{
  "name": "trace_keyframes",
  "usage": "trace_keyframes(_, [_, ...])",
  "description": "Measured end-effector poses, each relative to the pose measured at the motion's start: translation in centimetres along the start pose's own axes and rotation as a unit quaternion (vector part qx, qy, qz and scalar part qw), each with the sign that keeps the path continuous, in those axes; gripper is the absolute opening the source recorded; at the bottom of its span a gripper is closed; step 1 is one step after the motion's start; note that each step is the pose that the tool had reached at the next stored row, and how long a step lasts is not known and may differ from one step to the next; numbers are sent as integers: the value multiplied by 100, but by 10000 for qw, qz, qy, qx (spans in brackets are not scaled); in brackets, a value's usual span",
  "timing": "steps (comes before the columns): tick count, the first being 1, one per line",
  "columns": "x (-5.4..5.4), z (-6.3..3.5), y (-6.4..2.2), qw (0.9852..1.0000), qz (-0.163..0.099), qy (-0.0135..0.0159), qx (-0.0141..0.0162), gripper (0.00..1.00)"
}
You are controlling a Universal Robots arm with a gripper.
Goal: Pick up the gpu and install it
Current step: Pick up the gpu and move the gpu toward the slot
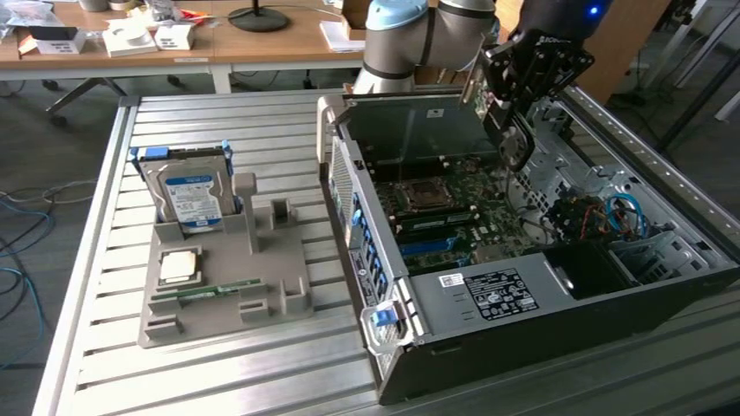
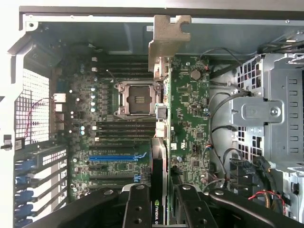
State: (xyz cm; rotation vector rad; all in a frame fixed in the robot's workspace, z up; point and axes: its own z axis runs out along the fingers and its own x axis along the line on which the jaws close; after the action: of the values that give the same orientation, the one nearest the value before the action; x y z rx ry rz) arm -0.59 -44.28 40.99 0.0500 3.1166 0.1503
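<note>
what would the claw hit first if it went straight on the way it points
The graphics card gripped in the claw leads, so it would likely meet the motherboard first, beside the processor socket; depth is hard to judge.

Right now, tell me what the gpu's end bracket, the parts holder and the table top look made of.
gpu end bracket: bare metal, likely steel; pale dull sheen, bent tab. Parts holder: matte grey plastic, perhaps printed; uniform, no shine. Table top: aluminium-looking ribbed slats, brushed silver.
</note>
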Motion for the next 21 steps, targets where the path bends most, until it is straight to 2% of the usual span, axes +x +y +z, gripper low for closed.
trace_keyframes(10, [3,161,-16,10000,0,1,1,26])
trace_keyframes(21, [4,204,-20,10000,0,1,1,26])
